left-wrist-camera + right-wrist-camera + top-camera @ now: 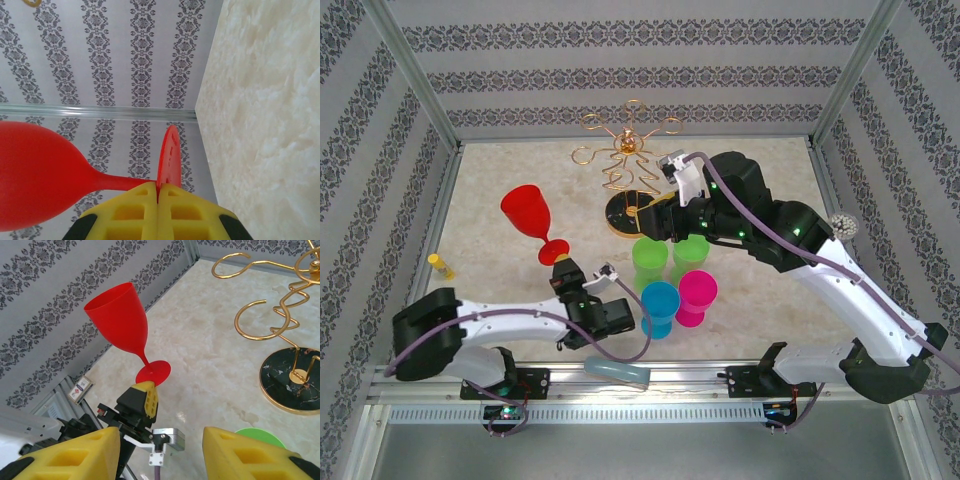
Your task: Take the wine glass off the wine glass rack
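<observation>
The top camera looks down from above and behind my bases over the table (510,170). My left wrist camera peers close along my left pincer (158,192) toward the far wall (140,60). My right wrist camera faces left. All three share the wine glass (525,212).

1. The wine glass rack (628,165) stands at the far middle of the table (510,170), its curled arms spreading to both sides.
2. Four cups crowd the near middle: left green cup (649,262), right green cup (691,255), blue cup (660,305), pink cup (697,296).
3. Left of the rack the table lies bare but for a small yellow stick near the wall; the tilted wine glass (525,213), pinched in the left gripper (560,262), overhangs its near part.
4. The right gripper (658,216) blocks the rack's right side.
</observation>
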You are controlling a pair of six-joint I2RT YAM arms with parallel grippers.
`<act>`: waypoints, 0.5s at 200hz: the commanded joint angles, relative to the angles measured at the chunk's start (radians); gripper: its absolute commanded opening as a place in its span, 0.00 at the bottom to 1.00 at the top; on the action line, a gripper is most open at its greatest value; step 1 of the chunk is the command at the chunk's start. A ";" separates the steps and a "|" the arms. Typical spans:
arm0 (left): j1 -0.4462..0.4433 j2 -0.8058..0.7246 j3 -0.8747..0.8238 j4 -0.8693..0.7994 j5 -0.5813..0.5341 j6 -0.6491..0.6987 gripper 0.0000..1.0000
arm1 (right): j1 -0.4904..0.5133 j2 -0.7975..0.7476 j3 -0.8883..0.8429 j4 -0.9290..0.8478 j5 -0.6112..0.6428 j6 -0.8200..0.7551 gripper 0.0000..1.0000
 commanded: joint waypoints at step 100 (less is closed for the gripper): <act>-0.049 -0.136 -0.163 0.489 -0.001 0.476 0.00 | 0.008 0.164 0.191 -0.031 -0.085 -0.031 0.47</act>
